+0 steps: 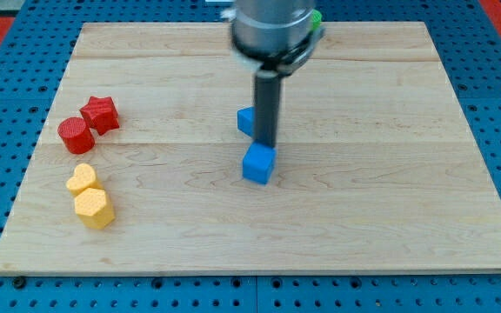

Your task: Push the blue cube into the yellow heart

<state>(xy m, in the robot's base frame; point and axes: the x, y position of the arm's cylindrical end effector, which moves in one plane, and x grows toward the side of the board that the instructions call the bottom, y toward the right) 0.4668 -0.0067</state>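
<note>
Here, my tip (265,145) touching blue cube (258,164) top edge; yellow heart (82,178) far left.

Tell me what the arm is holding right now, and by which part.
Nothing is held. My tip only pushes; it sits at the top edge of the blue cube, apparently touching it. The yellow heart lies far toward the view's left.

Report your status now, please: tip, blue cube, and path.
My tip at blue cube's top edge. Yellow heart far toward view's left. Nothing between them.
</note>
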